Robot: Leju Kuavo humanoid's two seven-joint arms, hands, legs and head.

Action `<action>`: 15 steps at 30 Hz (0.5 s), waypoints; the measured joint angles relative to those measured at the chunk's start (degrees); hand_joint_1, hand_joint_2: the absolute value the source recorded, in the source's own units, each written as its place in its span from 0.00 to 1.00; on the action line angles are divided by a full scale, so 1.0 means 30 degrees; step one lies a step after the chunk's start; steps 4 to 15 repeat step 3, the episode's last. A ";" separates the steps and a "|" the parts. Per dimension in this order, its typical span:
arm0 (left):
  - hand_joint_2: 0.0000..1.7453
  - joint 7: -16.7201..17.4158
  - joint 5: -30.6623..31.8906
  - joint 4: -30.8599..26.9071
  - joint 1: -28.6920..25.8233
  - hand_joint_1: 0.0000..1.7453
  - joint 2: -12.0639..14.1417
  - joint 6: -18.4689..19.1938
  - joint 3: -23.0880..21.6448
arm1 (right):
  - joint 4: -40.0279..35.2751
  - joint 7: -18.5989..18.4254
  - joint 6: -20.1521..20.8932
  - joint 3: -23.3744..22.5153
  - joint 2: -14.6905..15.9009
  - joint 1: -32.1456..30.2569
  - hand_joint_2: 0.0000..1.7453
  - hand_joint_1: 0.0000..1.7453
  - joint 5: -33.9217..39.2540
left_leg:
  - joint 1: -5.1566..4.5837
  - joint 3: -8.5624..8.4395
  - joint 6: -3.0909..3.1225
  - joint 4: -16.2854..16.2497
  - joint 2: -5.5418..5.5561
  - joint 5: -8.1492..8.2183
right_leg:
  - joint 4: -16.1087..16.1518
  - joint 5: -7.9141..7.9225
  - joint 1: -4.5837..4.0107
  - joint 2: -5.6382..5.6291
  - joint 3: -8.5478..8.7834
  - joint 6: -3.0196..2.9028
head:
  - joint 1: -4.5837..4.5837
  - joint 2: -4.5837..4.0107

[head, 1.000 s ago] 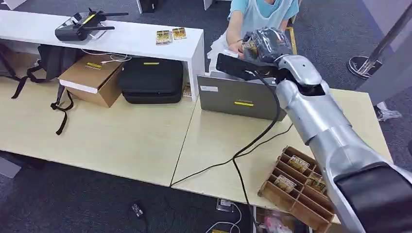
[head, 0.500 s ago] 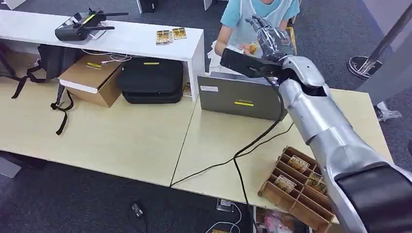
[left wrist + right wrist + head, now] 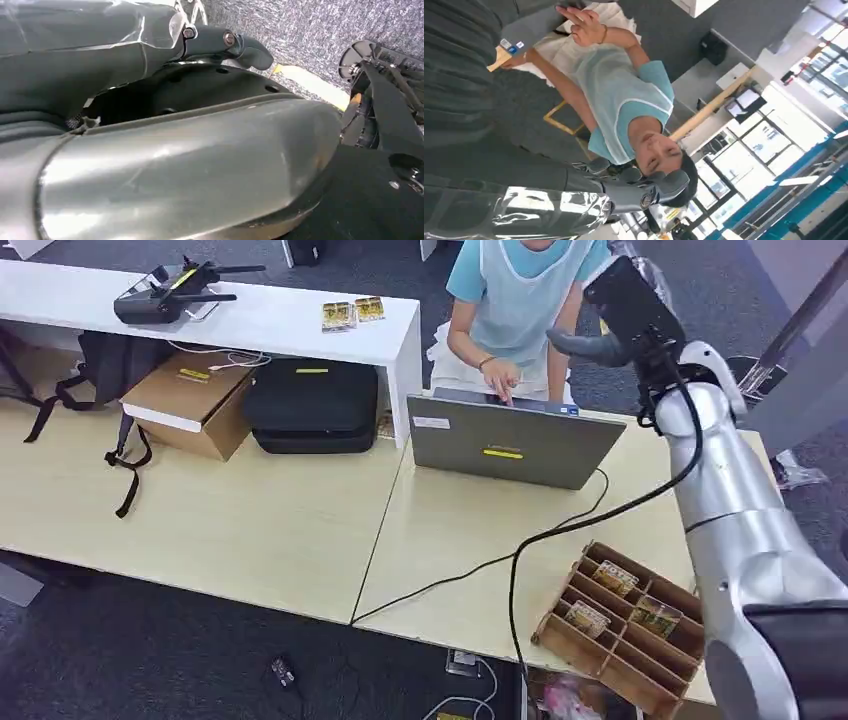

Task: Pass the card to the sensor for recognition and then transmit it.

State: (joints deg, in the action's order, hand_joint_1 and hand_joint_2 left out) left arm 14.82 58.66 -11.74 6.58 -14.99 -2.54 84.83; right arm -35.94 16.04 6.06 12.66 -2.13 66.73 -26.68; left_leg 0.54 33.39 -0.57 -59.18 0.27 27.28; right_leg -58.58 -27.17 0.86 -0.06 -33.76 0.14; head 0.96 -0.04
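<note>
My right hand (image 3: 598,338) is raised high at the far right, above the laptop's right end and beside the person (image 3: 520,300) in a light blue top. In the right wrist view its fingers (image 3: 639,189) are spread with nothing in them, pointing toward the person. One of the person's hands (image 3: 500,375) rests on the open grey laptop (image 3: 510,440). I cannot make out the handed-over card. My left hand (image 3: 235,42) hangs low, mostly hidden by its grey cover.
A wooden divided tray (image 3: 600,645) with several cards sits at the table's front right. Two cards (image 3: 352,312) and a black controller (image 3: 165,295) lie on the white shelf. A black cable (image 3: 520,555) crosses the table. A box and a black case stand under the shelf.
My right hand released the card into the person's hand, opened, then swung up and to the right. The person's hand moved down to the laptop.
</note>
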 joint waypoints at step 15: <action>0.00 0.0000 -0.0109 0.0000 0.0000 0.00 0.0000 -0.0029 0.0000 | -0.2330 0.0094 0.1475 -0.0736 0.1354 -0.1189 1.00 0.00 0.1808 | -0.0002 0.0008 0.0005 -0.0003 0.0017 0.0004 | 0.0006 0.0000 0.0001 0.0017 0.0007 0.0001 | 0.0007 0.0000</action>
